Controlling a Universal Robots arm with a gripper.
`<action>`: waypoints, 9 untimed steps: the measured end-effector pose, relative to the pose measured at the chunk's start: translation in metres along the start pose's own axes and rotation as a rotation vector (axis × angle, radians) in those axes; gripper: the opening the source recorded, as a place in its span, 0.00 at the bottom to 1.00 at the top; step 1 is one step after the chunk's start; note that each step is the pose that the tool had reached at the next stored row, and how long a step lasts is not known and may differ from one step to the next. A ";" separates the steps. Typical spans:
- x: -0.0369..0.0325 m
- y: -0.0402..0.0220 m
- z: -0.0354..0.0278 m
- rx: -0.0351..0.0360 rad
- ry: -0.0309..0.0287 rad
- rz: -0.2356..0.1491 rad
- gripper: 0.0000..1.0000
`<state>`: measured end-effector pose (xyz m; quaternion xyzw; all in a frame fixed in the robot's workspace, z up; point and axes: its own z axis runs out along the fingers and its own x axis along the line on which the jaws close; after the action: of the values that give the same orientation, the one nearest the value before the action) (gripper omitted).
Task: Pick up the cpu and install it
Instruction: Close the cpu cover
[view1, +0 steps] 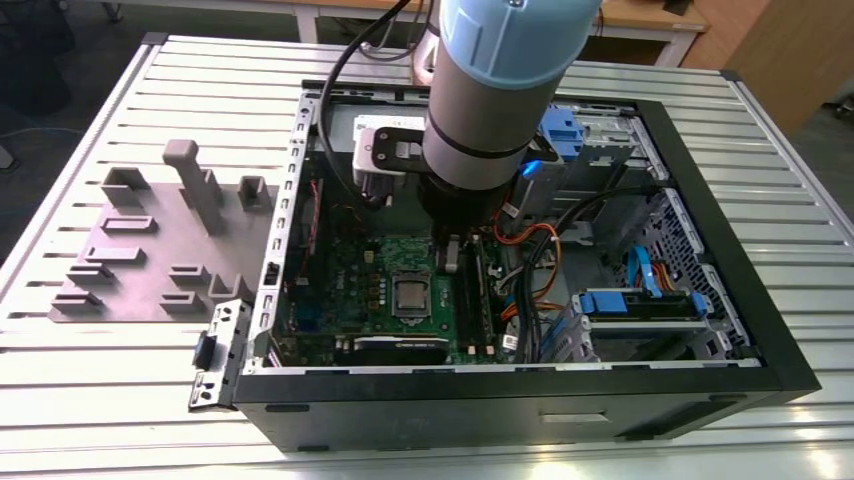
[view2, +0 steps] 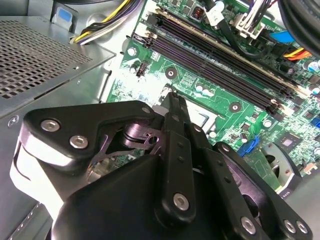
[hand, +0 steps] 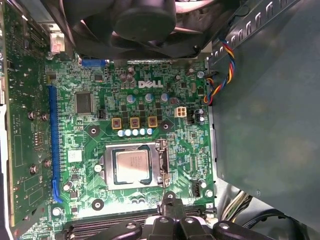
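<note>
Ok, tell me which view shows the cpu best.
The first wrist view: the cpu lies flat in its socket on the motherboard, its whole silvery top seen from straight above. The exterior view shows it as a small grey square inside the case, below the arm. In the second wrist view the gripper covers most of that spot.

The cpu (hand: 132, 166) has a smooth, dull silvery metal top, seated in a bright metal frame (hand: 161, 165) on the glossy green circuit board (hand: 185, 145). The gripper (view2: 172, 107) is matt black metal with shiny screw heads. The grey tray (view1: 147, 250) looks like matt plastic on a ribbed metal table (view1: 80, 370).
</note>
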<state>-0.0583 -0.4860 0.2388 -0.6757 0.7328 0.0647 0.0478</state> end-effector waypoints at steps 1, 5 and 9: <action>-0.0001 0.0000 0.0001 0.0002 0.0015 0.000 0.11; 0.0000 0.0000 0.0000 0.0003 0.0033 0.000 0.11; -0.0001 0.0000 0.0000 0.0003 0.0035 0.000 0.11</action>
<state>-0.0583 -0.4859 0.2388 -0.6758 0.7329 0.0635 0.0466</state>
